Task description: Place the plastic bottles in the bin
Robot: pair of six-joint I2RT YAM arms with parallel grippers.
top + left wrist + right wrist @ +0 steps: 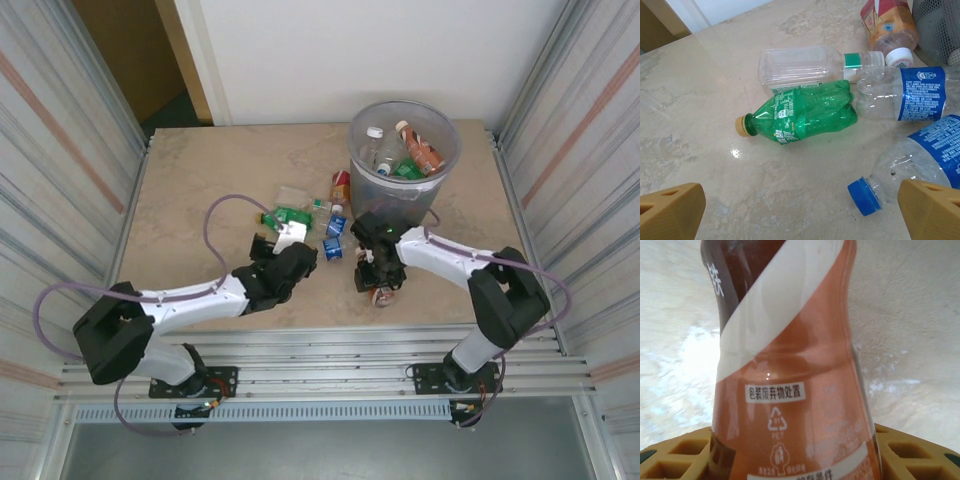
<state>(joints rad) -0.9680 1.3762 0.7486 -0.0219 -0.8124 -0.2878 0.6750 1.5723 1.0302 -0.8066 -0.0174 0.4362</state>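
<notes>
Gripping a brown-labelled bottle [790, 370], the right gripper [377, 272] sits low over the table [200, 180], front of centre, on the near side of the bin [390, 200]; wrist view has both yellow fingers [675, 455] against the bottle's sides, with a white diagonal band and a PET recycling mark facing the lens. From above, one end of that bottle pokes out on the gripper's near side; resting on the table or just off it, cannot tell. Left gripper [800, 212] released, jaws spread wide with nothing between them, hanging above bare table just short of a loose cluster of bottles. All of these lie on their sides: crumpled green bottle [805, 115] with tan cap; clear bottle [800, 65] with green neck band just behind it, touching; farther blue-labelled bottle [905, 95] against the green bottle's base; nearer blue-labelled bottle [920, 160] with blue cap, close to the right-hand fingertip; orange-labelled bottle [887, 25] with white cap beside the bin. Bin stands upright at the table's far right, several bottles already inside
</notes>
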